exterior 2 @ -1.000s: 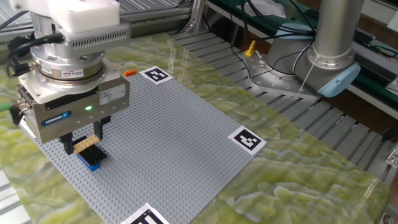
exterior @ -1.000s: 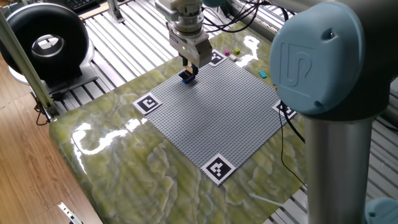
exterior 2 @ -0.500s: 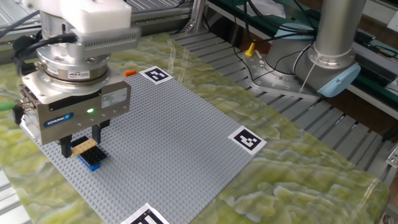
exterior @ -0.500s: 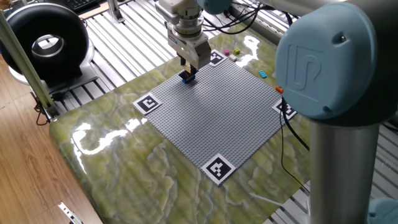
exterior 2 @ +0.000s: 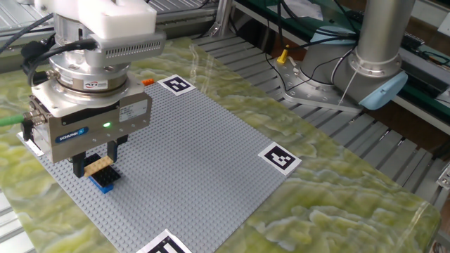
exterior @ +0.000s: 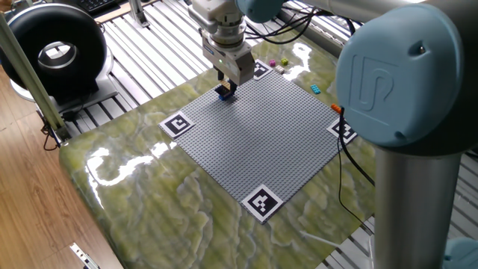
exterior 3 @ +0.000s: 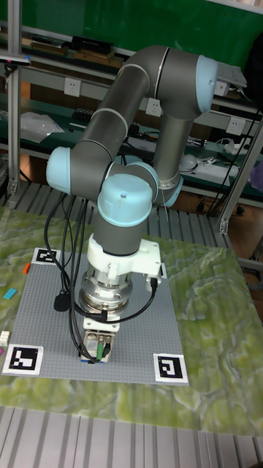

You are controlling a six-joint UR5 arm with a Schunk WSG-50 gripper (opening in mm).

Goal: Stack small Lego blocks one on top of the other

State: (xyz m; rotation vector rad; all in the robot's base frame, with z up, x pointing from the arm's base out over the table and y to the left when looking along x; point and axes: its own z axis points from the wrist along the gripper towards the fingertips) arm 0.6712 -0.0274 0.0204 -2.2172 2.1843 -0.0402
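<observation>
The tool (exterior 2: 98,166) hangs low over one corner region of the grey studded baseplate (exterior 2: 204,161), its two dark fingers (exterior 2: 112,150) closed narrowly on a tan brick (exterior 2: 98,166) that sits directly on a black brick, with a blue brick (exterior 2: 103,180) beneath. The other fixed view shows this three-brick stack plainly, tan above black above blue, all flat and studded, the blue one seated on the baseplate.

In one fixed view the stack (exterior: 225,91) is only a small dark blue speck under the tool (exterior: 227,84), and the tan brick cannot be made out. That view does show what the other leaves out: a magenta brick (exterior: 273,63) and a yellow-green brick (exterior: 283,62) beside each other past the baseplate's far corner, a cyan brick (exterior: 316,89) and an orange brick (exterior: 336,108) just past the baseplate's far-right edge.

An orange brick (exterior 2: 147,82) lies beside a corner marker square (exterior 2: 176,85) in the other fixed view.

The tall fixed view hides the stack behind the tool (exterior 3: 96,349), but shows three of the black-and-white marker squares and the glossy, green-marbled surface (exterior 3: 212,307).
</observation>
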